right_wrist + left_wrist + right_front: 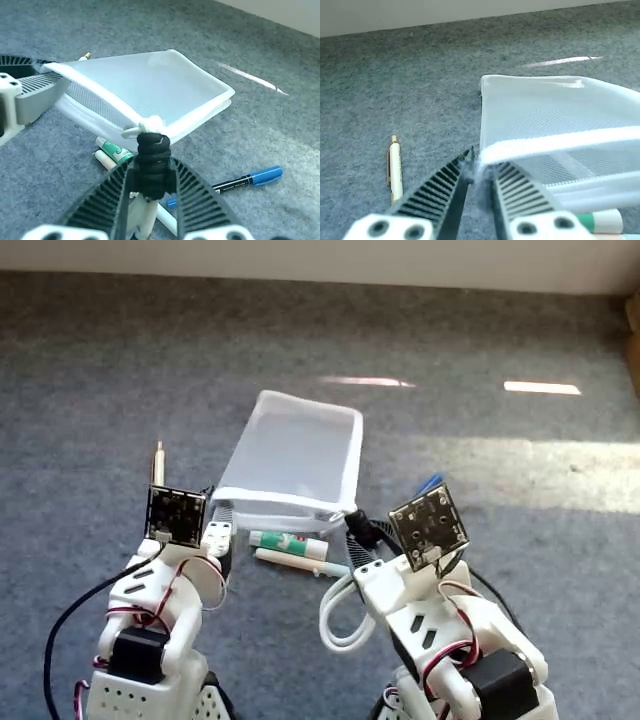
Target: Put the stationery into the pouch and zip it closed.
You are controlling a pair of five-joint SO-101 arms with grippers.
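A white mesh pouch [295, 452] lies in the middle of the grey carpet, its near edge lifted between both arms. My left gripper [480, 167] is closing on the pouch's [555, 115] near corner. My right gripper [152, 165] is shut on the black zipper pull [152, 147] at the opposite corner of the pouch [155, 85]. Under the raised edge lie a green-and-white glue stick [290, 543] and a white pen [300, 562]. A cream pen [395, 167] rests beside the left gripper, and a blue marker [240, 182] lies beside the right one.
Grey carpet [480, 360] stretches all round, with sunlit patches at the far right. A white wall base runs along the far edge. A looped white strap [340, 615] hangs from the right gripper's fingers.
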